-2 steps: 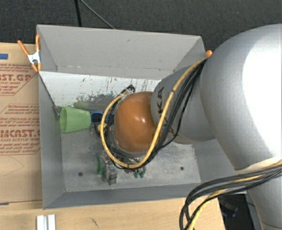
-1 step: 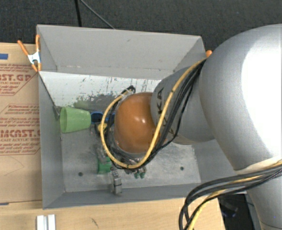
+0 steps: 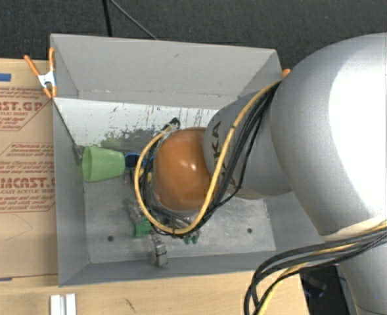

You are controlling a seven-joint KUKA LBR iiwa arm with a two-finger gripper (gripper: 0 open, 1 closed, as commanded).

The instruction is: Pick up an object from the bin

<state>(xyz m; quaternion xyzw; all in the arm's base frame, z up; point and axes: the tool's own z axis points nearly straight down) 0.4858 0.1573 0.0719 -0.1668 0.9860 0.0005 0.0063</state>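
Silver arm (image 3: 338,130) fills the view from 1 to 5 o'clock, its casing cut off by the right and bottom edges. It hides the right side of the grey metal bin (image 3: 160,71) from about 2 to 4 o'clock. The bin's tall back wall at 12 o'clock is bare, and its scuffed floor shows on the left and along the front. Over the middle of the bin sits the arm's rounded orange cover (image 3: 180,169). Yellow and black cables (image 3: 142,176) loop down its 9 o'clock side and under it. Cover and cables together mask the middle of the floor and most of the tool beneath.

On the floor at 9 to 10 o'clock a pale green plastic cup (image 3: 103,164) lies on its side, wider end toward the left wall. A blue thing (image 3: 133,159) sits just beside its narrow end, largely behind the cables and too hidden to name.

At 7 o'clock a small green piece (image 3: 140,228) lies just beside the cable loop, its kind hard to make out. A second green scrap (image 3: 192,238) peeks from under the loop at 6 o'clock. Between them, near the front wall, bare metal of the gripper (image 3: 158,249) pokes out below the cables. I cannot tell whether it is released or clenched, or whether anything is in it. The small green piece is the thing nearest to it, at its 10 o'clock.
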